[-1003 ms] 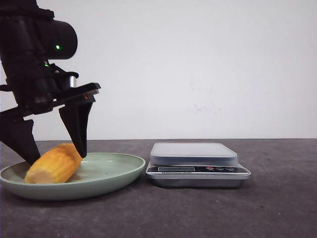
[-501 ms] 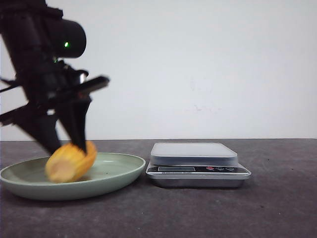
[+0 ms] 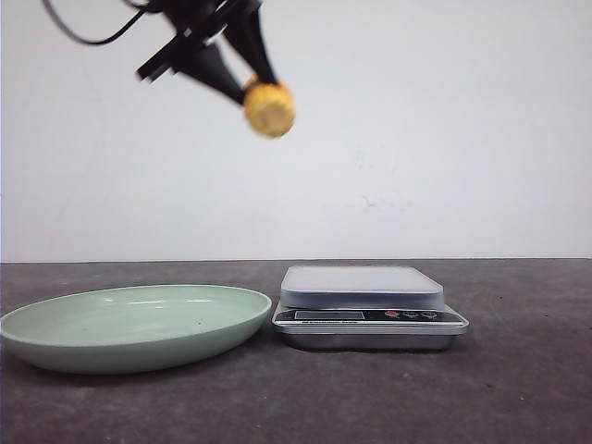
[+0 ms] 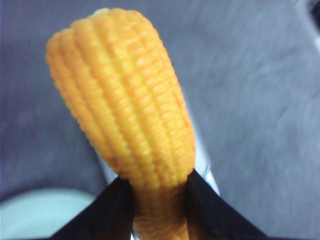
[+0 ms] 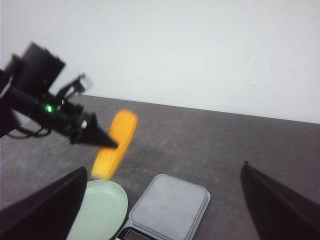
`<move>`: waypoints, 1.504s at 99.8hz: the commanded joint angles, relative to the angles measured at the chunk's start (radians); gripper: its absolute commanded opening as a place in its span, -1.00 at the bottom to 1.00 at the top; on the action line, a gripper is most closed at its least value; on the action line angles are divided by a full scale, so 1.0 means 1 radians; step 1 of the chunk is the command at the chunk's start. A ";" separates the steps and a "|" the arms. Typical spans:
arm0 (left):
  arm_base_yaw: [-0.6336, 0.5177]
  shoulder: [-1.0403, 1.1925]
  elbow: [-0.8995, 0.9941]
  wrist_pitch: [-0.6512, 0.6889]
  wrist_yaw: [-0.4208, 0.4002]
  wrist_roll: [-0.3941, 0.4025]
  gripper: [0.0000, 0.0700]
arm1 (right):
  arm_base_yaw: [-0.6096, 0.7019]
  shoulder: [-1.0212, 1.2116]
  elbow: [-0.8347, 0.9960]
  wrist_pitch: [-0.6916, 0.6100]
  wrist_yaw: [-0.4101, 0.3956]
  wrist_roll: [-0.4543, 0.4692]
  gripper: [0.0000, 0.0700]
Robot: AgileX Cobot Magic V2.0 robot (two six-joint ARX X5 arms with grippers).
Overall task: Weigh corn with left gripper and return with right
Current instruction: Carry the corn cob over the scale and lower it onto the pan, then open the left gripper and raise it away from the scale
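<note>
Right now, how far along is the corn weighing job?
Done: the corn is off the green plate, shut in the left gripper high above the table. In hand: carrying it toward the scale, whose platform is bare. Left: weighing, then the open right gripper returns it.

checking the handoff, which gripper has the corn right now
The left gripper: its fingers pinch the corn high above the table. The right gripper is open and empty.

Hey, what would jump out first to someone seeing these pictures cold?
The yellow corn, pinched in the left end effector high in the air, above the gap between plate and scale. Below it on the dark table sit the empty pale green plate and the small silver scale, side by side.
</note>
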 commanded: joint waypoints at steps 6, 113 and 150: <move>-0.034 0.039 0.017 0.056 0.000 -0.058 -0.97 | 0.000 0.003 0.011 0.012 0.003 -0.006 0.72; -0.135 0.385 0.017 0.124 -0.052 -0.180 -0.89 | 0.000 0.003 0.011 -0.002 0.014 0.033 0.72; -0.129 0.384 0.017 0.106 -0.072 -0.182 0.16 | 0.000 0.003 0.011 -0.003 0.050 0.051 0.72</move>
